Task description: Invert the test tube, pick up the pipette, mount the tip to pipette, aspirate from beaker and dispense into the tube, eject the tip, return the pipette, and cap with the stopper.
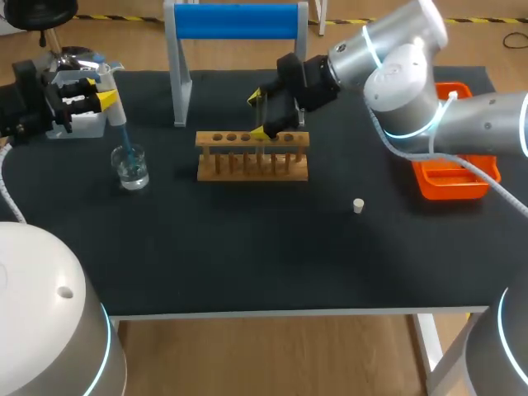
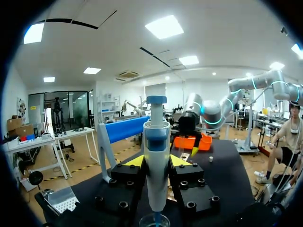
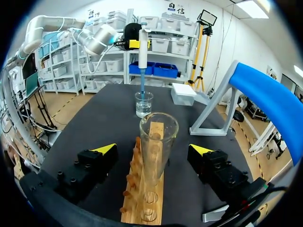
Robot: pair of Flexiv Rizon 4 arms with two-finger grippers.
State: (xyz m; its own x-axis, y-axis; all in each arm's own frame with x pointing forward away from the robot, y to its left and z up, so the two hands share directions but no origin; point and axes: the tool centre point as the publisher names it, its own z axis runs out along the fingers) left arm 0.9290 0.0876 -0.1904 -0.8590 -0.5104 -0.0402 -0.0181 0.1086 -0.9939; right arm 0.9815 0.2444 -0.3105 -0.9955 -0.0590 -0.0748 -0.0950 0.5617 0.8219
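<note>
My left gripper point(image 1: 103, 97) point(image 2: 156, 161) is shut on the white and blue pipette point(image 1: 115, 115) point(image 2: 156, 151). The pipette's blue tip dips into the glass beaker point(image 1: 130, 167) point(image 3: 144, 104), which holds clear liquid. My right gripper point(image 1: 260, 115) point(image 3: 154, 150) is open and straddles the wooden rack point(image 1: 252, 155) point(image 3: 144, 198). A clear test tube point(image 3: 157, 142) stands upright, mouth up, in the rack, between the fingers and touching neither. The small white stopper point(image 1: 358, 205) point(image 2: 211, 159) lies on the black mat to the right of the rack.
A grey stand with a blue roll point(image 1: 235, 21) point(image 3: 265, 101) rises behind the rack. An orange tray point(image 1: 450, 177) point(image 2: 191, 142) sits at the right edge under my right arm. A white tip box point(image 3: 183, 93) lies near the beaker.
</note>
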